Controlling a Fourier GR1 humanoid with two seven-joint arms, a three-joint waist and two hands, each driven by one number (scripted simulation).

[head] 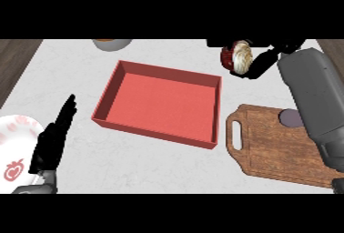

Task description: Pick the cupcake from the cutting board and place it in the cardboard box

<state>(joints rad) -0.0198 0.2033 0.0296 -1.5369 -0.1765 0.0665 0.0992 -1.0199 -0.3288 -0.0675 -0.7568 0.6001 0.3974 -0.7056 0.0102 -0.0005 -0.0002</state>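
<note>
Left hand (50,141) open by plate (17,132); cupcake (238,57) within right hand's fingers (263,58).

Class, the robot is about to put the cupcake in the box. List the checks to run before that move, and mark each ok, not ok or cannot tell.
1. Cupcake held in right hand: ok.
2. Cupcake off the cutting board: ok.
3. Red box open, nothing inside: ok.
4. Cupcake over the box: not ok, it is beyond the far right corner.
5. Left hand outside the box: ok, resting open at lower left.
6. Cupcake upright: cannot tell.
</note>
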